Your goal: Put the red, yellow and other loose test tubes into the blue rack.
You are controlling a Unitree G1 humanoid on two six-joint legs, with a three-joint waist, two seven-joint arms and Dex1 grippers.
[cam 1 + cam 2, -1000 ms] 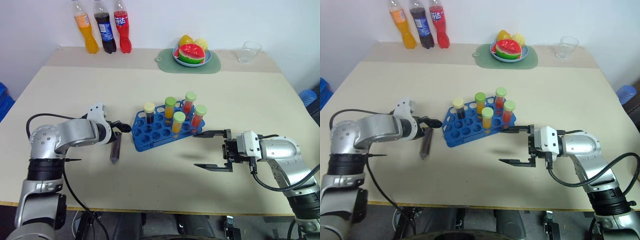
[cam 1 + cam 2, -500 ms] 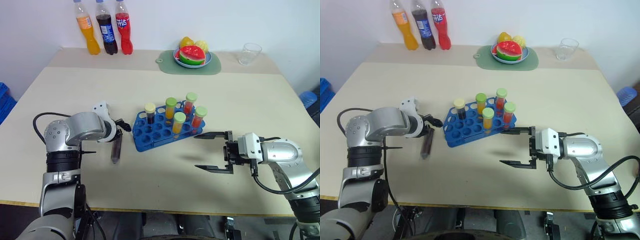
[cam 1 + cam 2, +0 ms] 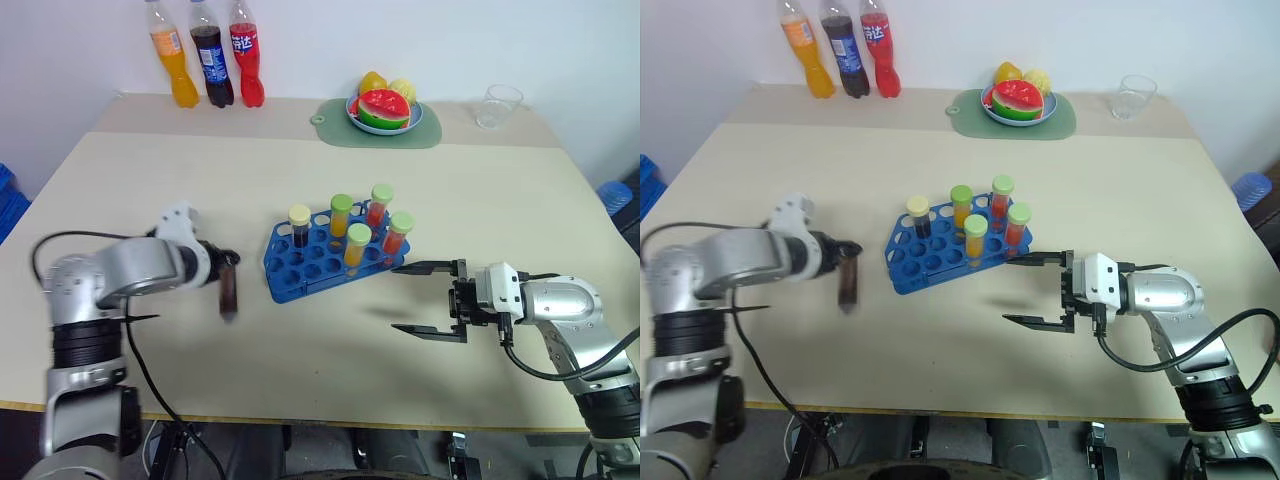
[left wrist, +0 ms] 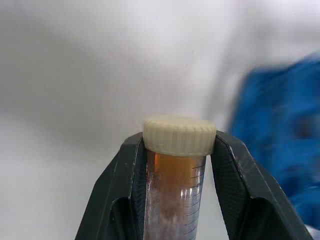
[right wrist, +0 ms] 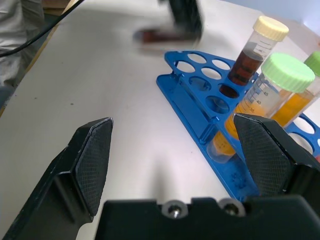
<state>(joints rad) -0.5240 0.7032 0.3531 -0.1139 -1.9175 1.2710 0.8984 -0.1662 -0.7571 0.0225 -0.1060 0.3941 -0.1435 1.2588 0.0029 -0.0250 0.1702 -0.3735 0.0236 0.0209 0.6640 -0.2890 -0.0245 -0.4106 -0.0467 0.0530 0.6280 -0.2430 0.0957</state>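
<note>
A: Where is the dark-filled, cream-capped test tube?

B: Clamped at its cap in the left tool, hanging off the pale tabletop, long axis near level.

A: And the blue plastic rack?

B: Just beside, toward the robot's right. The right tool gapes empty, farther off.

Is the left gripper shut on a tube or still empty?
Shut on a tube. The left gripper has both fingers pressed against the tube just under its cream cap.
</note>
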